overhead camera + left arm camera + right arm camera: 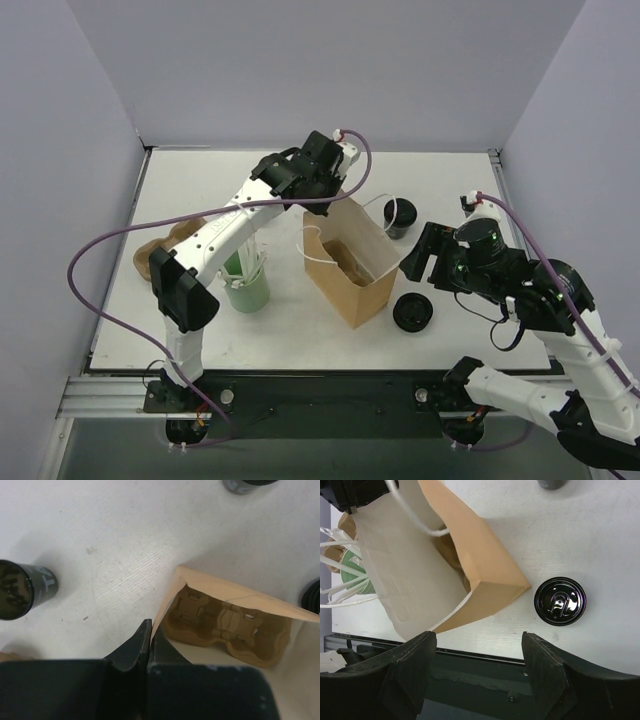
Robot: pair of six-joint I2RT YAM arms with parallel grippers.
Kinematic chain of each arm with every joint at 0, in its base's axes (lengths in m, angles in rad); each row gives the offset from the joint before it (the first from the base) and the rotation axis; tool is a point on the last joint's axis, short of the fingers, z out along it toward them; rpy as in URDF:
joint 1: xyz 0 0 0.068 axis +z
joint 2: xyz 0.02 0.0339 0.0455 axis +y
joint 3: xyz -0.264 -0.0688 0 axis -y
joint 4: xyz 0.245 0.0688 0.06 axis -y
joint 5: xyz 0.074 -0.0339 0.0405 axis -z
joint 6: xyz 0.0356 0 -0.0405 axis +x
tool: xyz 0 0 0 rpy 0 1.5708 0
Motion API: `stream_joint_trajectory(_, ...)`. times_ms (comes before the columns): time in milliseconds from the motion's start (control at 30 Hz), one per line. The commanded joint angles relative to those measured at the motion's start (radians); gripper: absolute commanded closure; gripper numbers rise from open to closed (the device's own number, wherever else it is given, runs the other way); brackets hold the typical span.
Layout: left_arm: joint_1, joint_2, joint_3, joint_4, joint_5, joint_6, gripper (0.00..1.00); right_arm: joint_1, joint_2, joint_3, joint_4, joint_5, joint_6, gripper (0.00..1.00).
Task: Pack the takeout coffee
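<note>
The takeout coffee (400,215), a small black cup, stands on the table right of the open brown paper bag (350,285); only its edge shows in the left wrist view (242,485) and the right wrist view (550,484). My left gripper (325,195) is shut on the bag's far rim (240,592), one finger outside the paper and one inside (150,630). A brown pulp cup carrier (225,625) lies in the bag's bottom. My right gripper (412,262) hangs open and holds nothing (479,636), high over the table to the right of the bag.
A flat black lid (413,312) (560,601) lies near the bag's right corner. A green cup (247,290) holding white straws stands left of the bag. Another dark cup (20,590) with a mottled brownish inside stands beyond the left gripper. Brown items (160,245) lie far left.
</note>
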Motion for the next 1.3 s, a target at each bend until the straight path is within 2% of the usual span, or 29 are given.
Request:
stream_joint_trajectory(0, 0.004, -0.118, 0.022, 0.008, -0.185, -0.179, 1.00, -0.006, 0.036, 0.060, 0.019, 0.006, -0.020, 0.30)
stream_joint_trajectory(167, -0.001, -0.230, -0.065, 0.065, -0.276, -0.325, 1.00, -0.006, 0.139, 0.155, 0.051, -0.017, -0.026, 0.30)
stream_joint_trajectory(267, -0.003, -0.319, -0.178, 0.128, -0.334, -0.369, 1.00, -0.006, 0.185, 0.181, 0.050, -0.011, -0.028, 0.30)
stream_joint_trajectory(367, 0.007, -0.404, -0.309, 0.197, -0.334, -0.415, 0.98, -0.012, 0.250, 0.223, 0.039, 0.008, -0.040, 0.30)
stream_joint_trajectory(433, 0.013, -0.455, -0.385, 0.220, -0.316, -0.437, 0.91, -0.011, 0.297, 0.238, 0.039, 0.023, -0.037, 0.30)
stream_joint_trajectory(467, 0.016, -0.471, -0.416, 0.238, -0.299, -0.452, 0.79, -0.012, 0.314, 0.253, 0.041, 0.037, -0.037, 0.30)
stream_joint_trajectory(500, 0.036, -0.489, -0.448, 0.282, -0.254, -0.458, 0.73, -0.011, 0.343, 0.258, 0.041, 0.064, -0.037, 0.32)
stream_joint_trajectory(600, 0.060, -0.532, -0.556, 0.356, -0.195, -0.478, 0.72, -0.014, 0.404, 0.287, 0.044, 0.118, -0.077, 0.34)
stream_joint_trajectory(667, 0.092, -0.552, -0.600, 0.399, -0.108, -0.478, 0.76, -0.023, 0.429, 0.295, 0.067, 0.138, -0.109, 0.35)
stream_joint_trajectory(800, 0.103, -0.571, -0.619, 0.461, -0.063, -0.452, 0.77, -0.061, 0.486, 0.286, 0.108, 0.117, -0.132, 0.36)
stream_joint_trajectory(900, 0.105, -0.580, -0.629, 0.494, -0.066, -0.422, 0.76, -0.132, 0.515, 0.286, 0.162, 0.023, -0.131, 0.37)
stream_joint_trajectory(1000, 0.109, -0.566, -0.599, 0.479, -0.057, -0.422, 0.75, -0.220, 0.567, 0.347, 0.188, -0.076, -0.132, 0.39)
stream_joint_trajectory(1133, 0.109, -0.522, -0.581, 0.473, -0.044, -0.434, 0.73, -0.277, 0.621, 0.402, 0.196, -0.127, -0.172, 0.40)
stream_joint_trajectory(1267, 0.108, -0.502, -0.559, 0.450, -0.054, -0.451, 0.60, -0.304, 0.652, 0.387, 0.196, -0.173, -0.198, 0.40)
